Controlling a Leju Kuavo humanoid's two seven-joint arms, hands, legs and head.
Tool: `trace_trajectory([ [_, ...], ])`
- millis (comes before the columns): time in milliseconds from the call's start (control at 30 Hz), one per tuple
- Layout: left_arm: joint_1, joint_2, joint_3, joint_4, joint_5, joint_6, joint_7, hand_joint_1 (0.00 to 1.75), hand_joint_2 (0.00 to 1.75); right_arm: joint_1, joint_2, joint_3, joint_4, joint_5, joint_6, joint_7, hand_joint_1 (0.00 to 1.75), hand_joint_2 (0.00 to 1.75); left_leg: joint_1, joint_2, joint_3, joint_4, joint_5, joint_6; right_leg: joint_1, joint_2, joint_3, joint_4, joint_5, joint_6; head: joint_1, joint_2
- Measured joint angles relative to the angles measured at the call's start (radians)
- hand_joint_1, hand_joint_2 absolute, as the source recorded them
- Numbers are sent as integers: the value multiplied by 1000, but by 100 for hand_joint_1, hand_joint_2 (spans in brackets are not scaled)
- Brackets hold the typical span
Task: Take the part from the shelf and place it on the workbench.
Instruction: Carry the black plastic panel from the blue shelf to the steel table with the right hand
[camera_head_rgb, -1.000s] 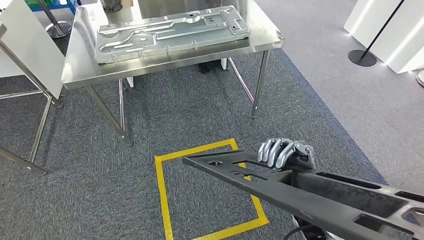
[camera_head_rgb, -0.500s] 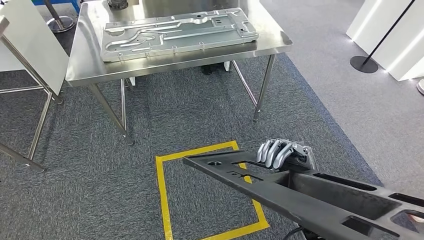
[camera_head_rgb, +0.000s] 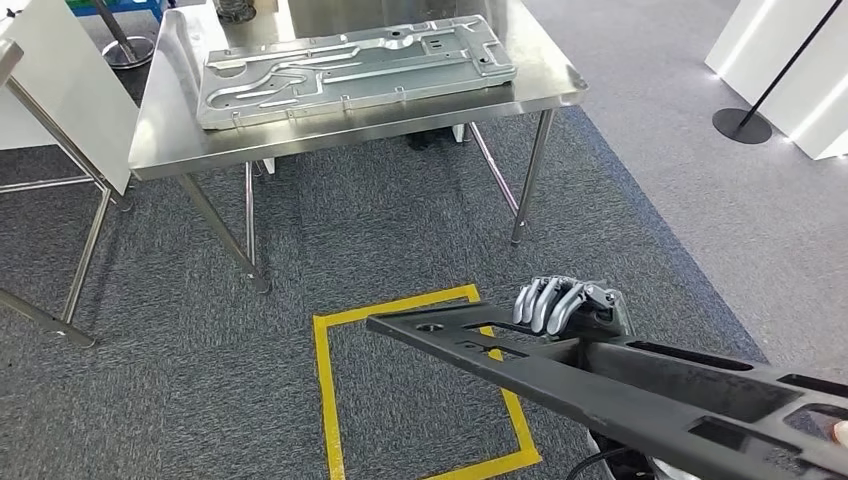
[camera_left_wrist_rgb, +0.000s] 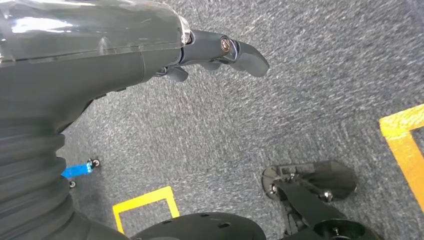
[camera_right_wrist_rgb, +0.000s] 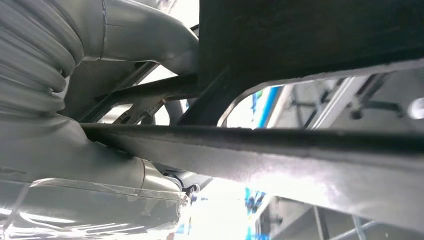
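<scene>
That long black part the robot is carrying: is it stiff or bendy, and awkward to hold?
The black part probably is stiff: it juts far past the right hand without sagging. Its cut-outs likely save weight. Gripped at one spot, so long a piece may tend to tip or swing.

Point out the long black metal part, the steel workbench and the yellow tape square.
Long black metal part (camera_head_rgb: 600, 395): head view, middle of its beam.
Steel workbench (camera_head_rgb: 160, 110): head view, bare left side of its top.
Yellow tape square (camera_head_rgb: 322, 385): head view, its left strip.
</scene>
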Motion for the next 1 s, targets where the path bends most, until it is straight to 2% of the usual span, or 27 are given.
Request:
trace_trajectory([
  [67,0,0,0,0,-2,-2,-1,0,175,0,1,0,4,-71,26,23,131,175,2,3,-67,134,-61,-7,1,-4,4,-1,-4,-7,0,0],
  [100,1,0,0,0,-2,-3,-1,0,175,0,1,0,7,-100,33,31,131,175,2,3,-103,198,-82,-9,2,-5,5,-1,-6,-9,0,0],
  [133,2,0,0,0,-2,-3,-1,0,175,0,1,-1,11,-119,36,37,131,175,2,4,-126,232,-83,-10,3,-5,7,-1,-7,-9,0,0],
  [167,2,0,1,0,-3,-3,-1,0,175,0,1,-2,14,-131,37,41,131,175,2,4,-129,225,-63,-10,3,-5,10,-1,-9,-9,0,0],
  [200,3,0,1,0,-3,-3,-1,0,175,0,2,-3,18,-135,37,43,131,175,2,5,-112,177,-25,-7,3,-4,15,-1,-12,-8,0,0],
  [233,2,0,1,-1,-3,-3,-1,0,175,0,2,-4,21,-137,37,44,131,175,2,6,-80,102,19,-4,3,-4,20,-1,-15,-5,0,0],
  [267,2,1,1,-1,-3,-3,-1,0,175,0,2,-5,23,-138,37,45,131,175,0,7,-49,31,50,1,5,-3,25,0,-19,-2,0,0],
  [300,1,1,1,-1,-3,-3,-1,0,175,0,2,-6,24,-139,37,46,131,175,-2,8,-26,-20,69,6,6,-3,28,0,-21,2,0,0],
  [333,0,1,2,-1,-3,-3,-2,0,175,0,2,-7,26,-140,37,48,131,175,-5,8,-14,-47,74,11,7,-3,29,0,-23,7,0,0],
  [433,-1,0,3,-1,-3,-2,-4,0,175,-1,2,-13,30,-141,40,56,131,175,-6,6,-10,-59,75,29,6,-3,29,1,-25,23,0,0],
  [467,-1,0,3,-1,-3,-1,-5,0,175,-2,2,-18,32,-144,41,58,131,175,-4,6,-8,-64,78,36,5,-2,24,13,-34,28,0,0],
  [533,-1,-2,4,-1,-3,0,-6,0,175,-5,2,-30,35,-154,43,63,131,175,0,7,-3,-72,81,45,3,0,-14,96,-82,36,0,0],
  [600,-1,-2,5,-1,-3,0,-6,0,175,-7,2,-47,45,-168,43,71,131,175,-1,7,-3,-72,80,49,2,1,-85,230,-138,42,0,0],
  [633,-1,-3,5,-1,-4,0,-6,0,175,-7,2,-55,51,-174,43,77,131,175,-1,7,-3,-72,79,50,2,1,-111,274,-146,44,0,0],
  [667,0,-4,6,-1,-4,0,-5,0,175,-7,2,-64,57,-180,44,82,131,175,-1,6,-1,-71,78,49,1,1,-119,281,-133,45,0,0],
  [700,0,-5,6,-1,-5,0,-5,0,175,-8,2,-72,63,-186,45,87,131,175,-1,5,1,-70,76,48,0,1,-106,245,-103,45,0,0],
  [733,0,-6,6,-1,-7,0,-5,0,175,-10,2,-80,69,-193,47,91,131,175,-1,4,3,-68,74,46,-1,1,-76,178,-62,44,0,0],
  [800,0,-8,6,-1,-8,-1,-5,0,175,-16,2,-97,80,-203,48,97,131,175,-5,2,5,-63,67,38,1,2,-19,51,-11,37,0,0],
  [833,-1,-9,6,-1,-9,-2,-5,0,175,-19,2,-107,86,-207,48,100,131,175,-7,1,5,-60,64,33,2,2,-5,18,-3,32,0,0],
  [933,-2,-9,6,-1,-10,-3,-4,0,175,-28,2,-135,103,-212,43,109,131,175,-7,1,5,-59,58,18,4,3,-1,6,-5,14,0,0],
  [1000,-3,-9,6,-2,-12,-4,-4,0,175,-37,2,-153,113,-214,39,113,131,175,-6,2,-10,-20,31,6,0,2,3,1,-4,2,0,0],
])
